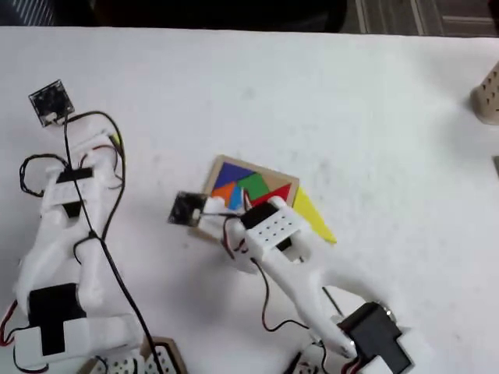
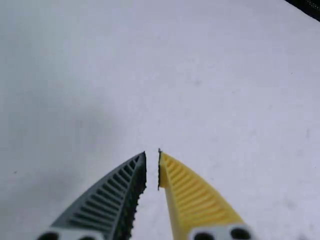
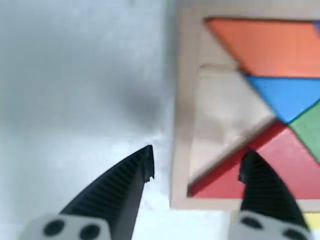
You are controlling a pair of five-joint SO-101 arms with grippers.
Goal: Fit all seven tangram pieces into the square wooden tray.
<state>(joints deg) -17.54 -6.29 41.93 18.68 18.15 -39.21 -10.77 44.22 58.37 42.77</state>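
Note:
The square wooden tray (image 1: 212, 173) lies mid-table with orange (image 1: 224, 192), green (image 1: 253, 185), red (image 1: 279, 192) and dark blue (image 1: 234, 171) pieces in it. A yellow piece (image 1: 313, 215) rests on the table against the tray's right side. My right gripper (image 3: 197, 167) hangs open over the tray's edge, one finger over the table and the other over the red piece (image 3: 280, 165). Beside the red piece is a bare triangular gap (image 3: 225, 115), bordered by the orange (image 3: 270, 45) and blue (image 3: 290, 95) pieces. My left gripper (image 2: 152, 167) is shut and holds nothing, over bare table at the far left (image 1: 115, 144).
A beige container with holes in its side stands at the right edge. A wooden item (image 1: 165, 354) sits at the front between the arm bases. Black cables (image 1: 93, 226) trail along the left arm. The table's far edge runs along the back.

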